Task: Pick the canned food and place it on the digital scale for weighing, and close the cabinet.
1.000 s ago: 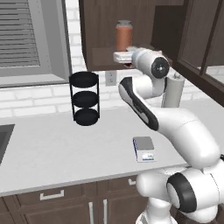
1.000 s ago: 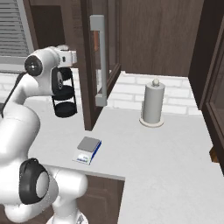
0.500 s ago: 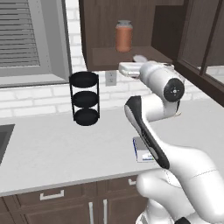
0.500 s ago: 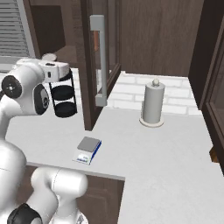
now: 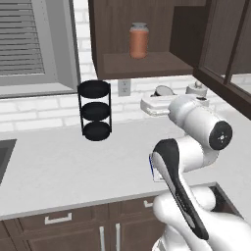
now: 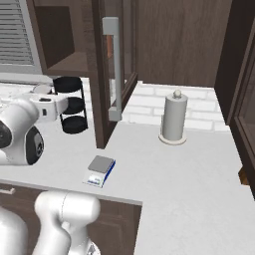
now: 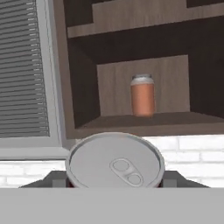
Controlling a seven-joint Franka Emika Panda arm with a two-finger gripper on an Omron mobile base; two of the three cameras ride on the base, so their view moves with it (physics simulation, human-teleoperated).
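- Counting: one canned food (image 7: 114, 162), one digital scale (image 6: 100, 170), one orange jar (image 5: 139, 40), one paper towel roll (image 6: 174, 118).
- Gripper (image 7: 114, 180) clamps the can above the counter (image 5: 59, 162), before the open cabinet (image 5: 142, 63).
- Since earlier, the arm has swung lower, away from the shelf.

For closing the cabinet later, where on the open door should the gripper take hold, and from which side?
Best guess: the long silver vertical handle on the cabinet door, near mid-height. It stands proud of the door's face, so fingers could straddle the bar horizontally, approaching from the handle-bearing face.
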